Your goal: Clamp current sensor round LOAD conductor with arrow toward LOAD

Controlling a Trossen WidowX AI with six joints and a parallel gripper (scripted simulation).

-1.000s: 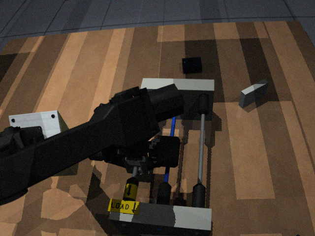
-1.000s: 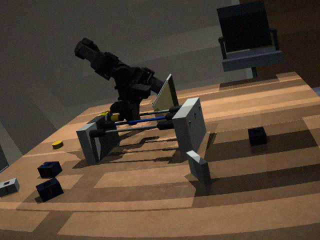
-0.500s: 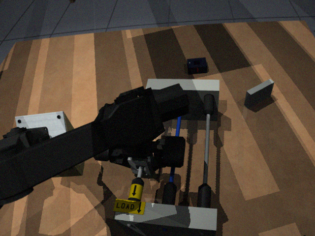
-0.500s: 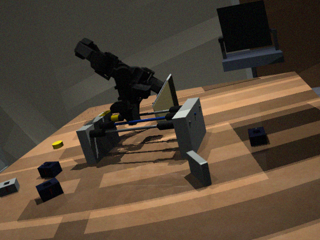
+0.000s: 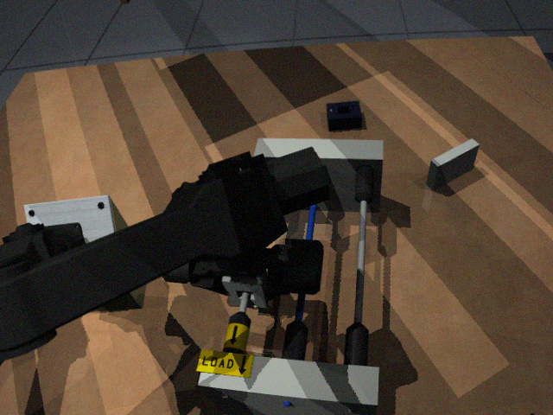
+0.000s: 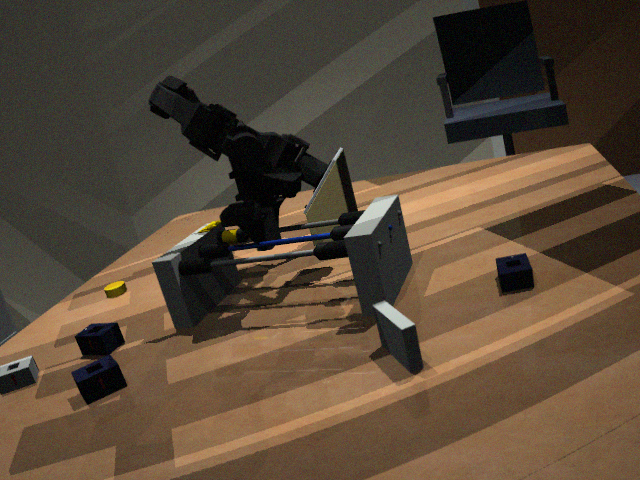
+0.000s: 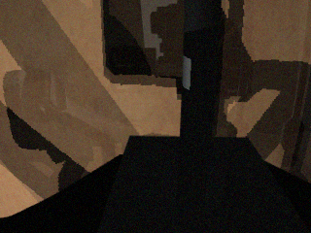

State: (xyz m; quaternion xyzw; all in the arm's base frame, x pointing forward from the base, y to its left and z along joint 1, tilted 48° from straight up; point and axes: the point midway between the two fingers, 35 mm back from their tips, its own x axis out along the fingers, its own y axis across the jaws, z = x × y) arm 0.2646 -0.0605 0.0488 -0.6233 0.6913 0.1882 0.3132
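Arm (image 5: 147, 245) (image 6: 253, 157): reaches over the rig, wrist bent down;
Gripper (image 5: 250, 278) (image 6: 255, 224) (image 7: 187, 166): partly open, gripping the grey sensor (image 5: 232, 292);
LOAD conductor (image 5: 244, 303): meets sensor; latch too dark to tell

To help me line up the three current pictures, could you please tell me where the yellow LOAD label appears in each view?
Top: the yellow LOAD label is at the lower left of centre, on the near end block.
Exterior: left of centre, on top of the left-hand block, seen edge-on and unreadable.
Wrist: not in it.
Shared landmark, top and exterior: the blue conductor; I can't identify it in the wrist view.
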